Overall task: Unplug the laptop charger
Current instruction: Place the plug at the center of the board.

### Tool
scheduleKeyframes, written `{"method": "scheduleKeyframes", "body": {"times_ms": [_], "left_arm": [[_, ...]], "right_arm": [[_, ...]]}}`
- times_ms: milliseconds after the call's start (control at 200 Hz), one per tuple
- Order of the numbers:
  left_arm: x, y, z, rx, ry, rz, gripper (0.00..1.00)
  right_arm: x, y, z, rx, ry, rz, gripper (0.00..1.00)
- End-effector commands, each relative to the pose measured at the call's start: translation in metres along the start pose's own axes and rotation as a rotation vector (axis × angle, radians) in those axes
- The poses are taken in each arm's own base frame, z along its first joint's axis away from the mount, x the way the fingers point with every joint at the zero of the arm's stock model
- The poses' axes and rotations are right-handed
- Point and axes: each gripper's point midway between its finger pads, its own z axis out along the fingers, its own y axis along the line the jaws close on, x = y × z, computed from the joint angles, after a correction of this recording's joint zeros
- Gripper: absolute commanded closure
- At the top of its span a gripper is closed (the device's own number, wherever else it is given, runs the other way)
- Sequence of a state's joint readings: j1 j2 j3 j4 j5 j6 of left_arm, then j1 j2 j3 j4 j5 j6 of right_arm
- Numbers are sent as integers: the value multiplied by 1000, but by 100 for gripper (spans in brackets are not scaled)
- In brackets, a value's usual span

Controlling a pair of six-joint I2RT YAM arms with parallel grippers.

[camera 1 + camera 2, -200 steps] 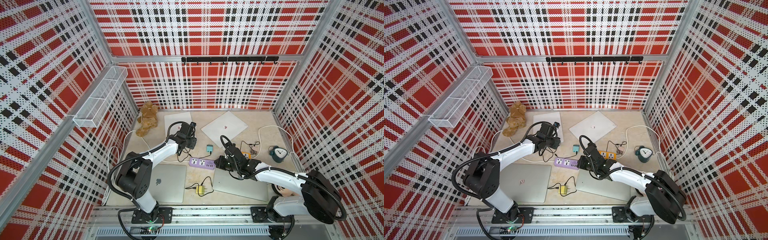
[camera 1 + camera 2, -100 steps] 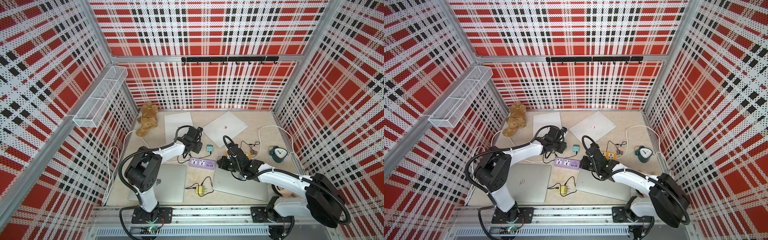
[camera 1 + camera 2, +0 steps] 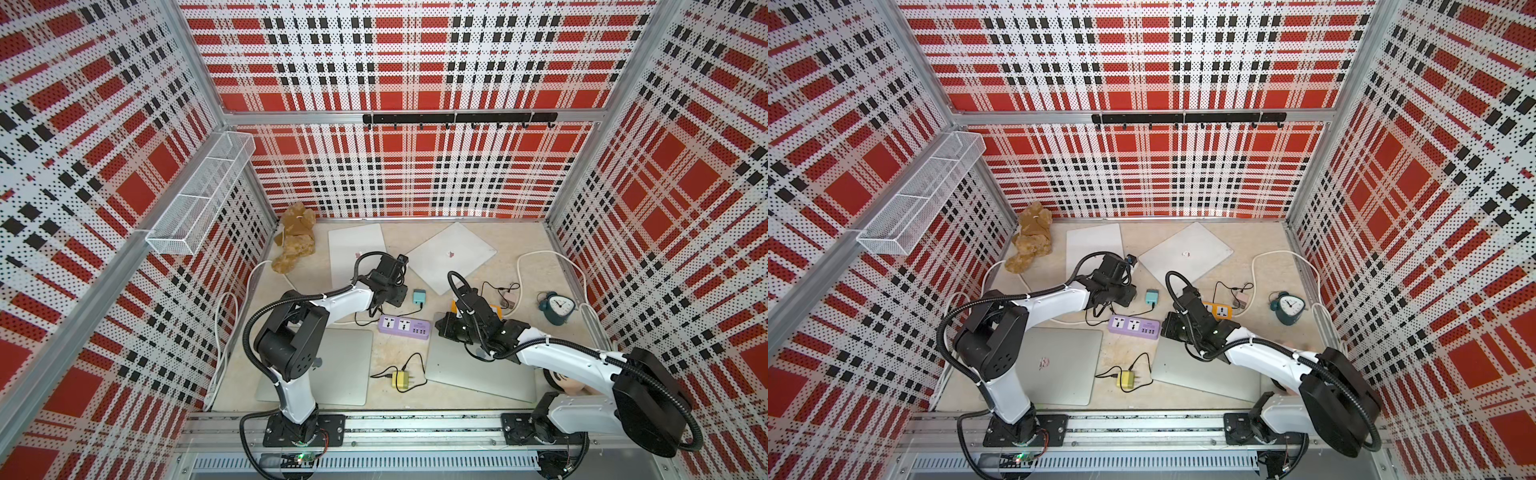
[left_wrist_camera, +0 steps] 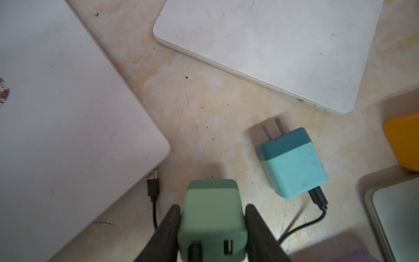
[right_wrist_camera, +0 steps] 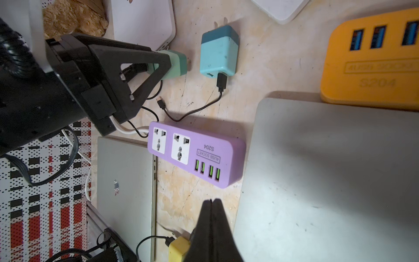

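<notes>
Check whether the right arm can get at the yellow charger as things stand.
Probably yes. The yellow charger lies uncovered on the table, close to the right claw, with nothing between them. The claw is shut, so it must open first.

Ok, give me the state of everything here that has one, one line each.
green charger, unplugged, held by the left gripper.
left gripper, jaws closed on the green charger.
right gripper, jaws shut, empty.
purple power strip, both sockets empty.
blue charger, unplugged, lying flat, cable in its port.
yellow charger, unplugged, lying loose.
four laptops, all closed.
</notes>
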State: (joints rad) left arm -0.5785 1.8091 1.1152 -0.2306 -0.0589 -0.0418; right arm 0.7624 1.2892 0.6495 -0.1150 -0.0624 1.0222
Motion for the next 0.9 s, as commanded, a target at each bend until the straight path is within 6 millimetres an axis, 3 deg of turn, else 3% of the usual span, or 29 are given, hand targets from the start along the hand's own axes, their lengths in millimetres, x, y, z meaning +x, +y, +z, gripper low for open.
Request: {"method": "scheduleKeyframes", "body": {"times_ms": [0, 892], "left_arm": [[9, -7, 7, 17, 15, -2, 73], [36, -9, 17, -13, 84, -5, 69]], "right_arm": [[-5, -2, -4, 5, -24, -1, 100], [-3, -4, 0, 6, -15, -3, 100]]}}
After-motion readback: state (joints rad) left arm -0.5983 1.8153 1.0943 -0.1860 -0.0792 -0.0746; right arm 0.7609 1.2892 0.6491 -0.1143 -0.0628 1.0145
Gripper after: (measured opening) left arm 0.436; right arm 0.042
